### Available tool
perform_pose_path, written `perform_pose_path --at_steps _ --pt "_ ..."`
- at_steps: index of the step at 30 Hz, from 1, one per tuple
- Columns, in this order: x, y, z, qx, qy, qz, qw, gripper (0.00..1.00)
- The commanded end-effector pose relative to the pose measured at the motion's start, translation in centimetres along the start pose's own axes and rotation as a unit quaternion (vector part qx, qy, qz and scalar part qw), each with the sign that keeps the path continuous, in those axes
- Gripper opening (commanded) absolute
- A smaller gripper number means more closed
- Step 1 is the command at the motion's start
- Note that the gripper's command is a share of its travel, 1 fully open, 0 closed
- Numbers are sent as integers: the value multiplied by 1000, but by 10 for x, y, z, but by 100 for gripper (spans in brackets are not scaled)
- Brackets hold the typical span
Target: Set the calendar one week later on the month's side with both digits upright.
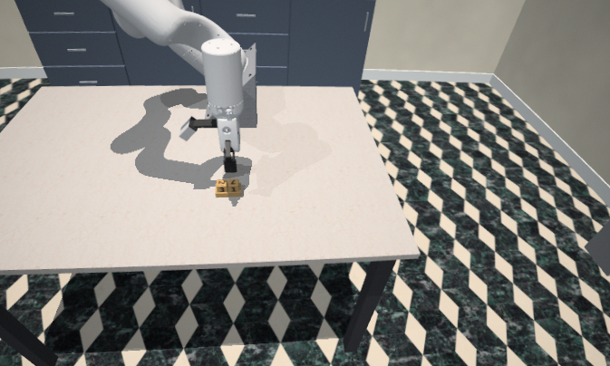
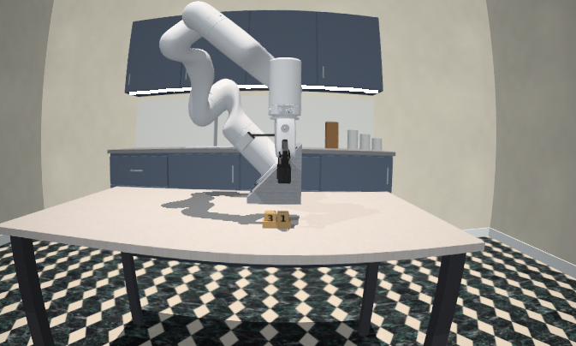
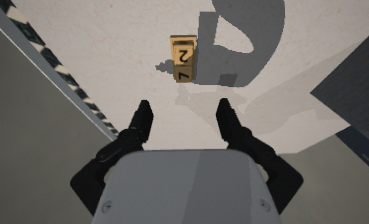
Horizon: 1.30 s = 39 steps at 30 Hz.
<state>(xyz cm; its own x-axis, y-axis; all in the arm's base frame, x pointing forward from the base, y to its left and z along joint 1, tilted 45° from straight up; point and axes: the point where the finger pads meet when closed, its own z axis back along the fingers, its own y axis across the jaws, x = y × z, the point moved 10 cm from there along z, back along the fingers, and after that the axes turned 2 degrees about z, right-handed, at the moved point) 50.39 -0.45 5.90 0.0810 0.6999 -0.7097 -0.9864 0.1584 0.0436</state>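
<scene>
The wooden calendar tray (image 1: 228, 195) (image 2: 276, 226) (image 3: 183, 38) lies flat near the middle of the white table (image 1: 92, 218) (image 2: 151, 223) (image 3: 110, 50). Two tan cubes stand in it side by side. The left cube (image 1: 221, 187) (image 2: 270, 217) faces the top and exterior views with a 3, and the right cube (image 1: 234, 187) (image 2: 282, 217) with a 1. In the wrist view their top faces read 2 (image 3: 184, 56) and 7 (image 3: 184, 75). No month name shows. My gripper (image 1: 229, 168) (image 2: 283, 178) (image 3: 184, 107) hangs above the cubes, open and empty, clear of them.
The arm's grey base mount (image 1: 251, 86) (image 2: 281, 191) stands on the table behind the calendar. The table's edge (image 3: 60, 75) runs along the left of the wrist view. Dark blue cabinets (image 1: 324, 41) and a counter with canisters (image 2: 362, 140) stand beyond the table.
</scene>
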Motion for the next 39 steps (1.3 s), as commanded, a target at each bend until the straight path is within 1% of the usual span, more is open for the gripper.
perform_pose_path --at_steps 1,10,17,21,32,34,39 --pt "0 -1 1 -1 0 0 1000 100" --pt "0 -1 1 -1 0 0 1000 100" --pt "0 -1 7 -1 0 0 1000 100" --pt "0 -1 18 -1 0 0 1000 100" --pt "0 0 61 -1 0 0 1000 100" --pt "0 0 61 -1 0 0 1000 100" --pt "0 0 69 -1 0 0 1000 100"
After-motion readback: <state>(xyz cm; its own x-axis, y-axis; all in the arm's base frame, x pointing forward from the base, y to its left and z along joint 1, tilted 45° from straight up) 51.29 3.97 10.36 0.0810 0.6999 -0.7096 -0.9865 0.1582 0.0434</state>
